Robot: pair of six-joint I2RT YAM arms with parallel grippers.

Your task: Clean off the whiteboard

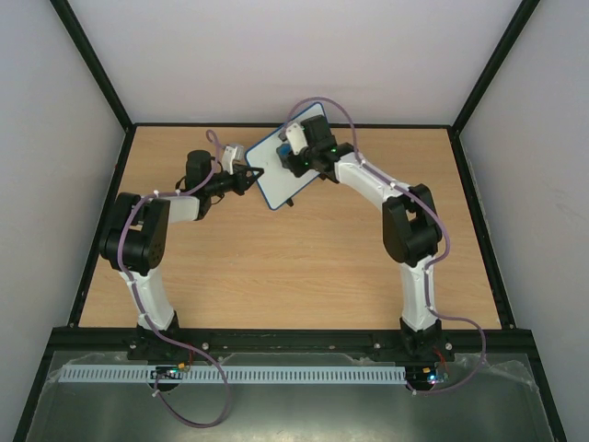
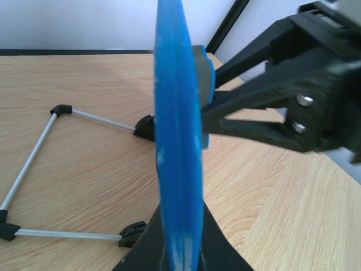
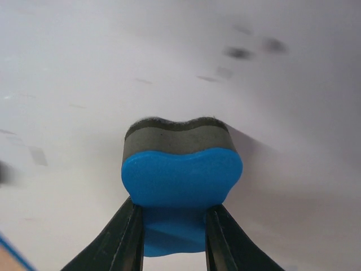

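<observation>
The left gripper (image 1: 252, 173) clamps the whiteboard (image 1: 274, 180) by its edge, bracing it upright at the table's (image 1: 276, 267) far middle. The right gripper (image 3: 172, 212) pinches the blue eraser (image 3: 180, 169) — felt pressed flat to the board face, below dark smudges (image 3: 242, 52).

The whiteboard (image 1: 274, 175) stands on edge on the table (image 1: 276, 267), toward the far side, near the middle. The left gripper (image 1: 253, 173) sits at the board's left edge, which lies between its fingers. From the right, the right gripper (image 3: 172, 226) clamps the eraser (image 3: 180, 169), whose pad touches the board's face. The wire stand (image 2: 61, 109) lies flat on the table on the board's opposite side
</observation>
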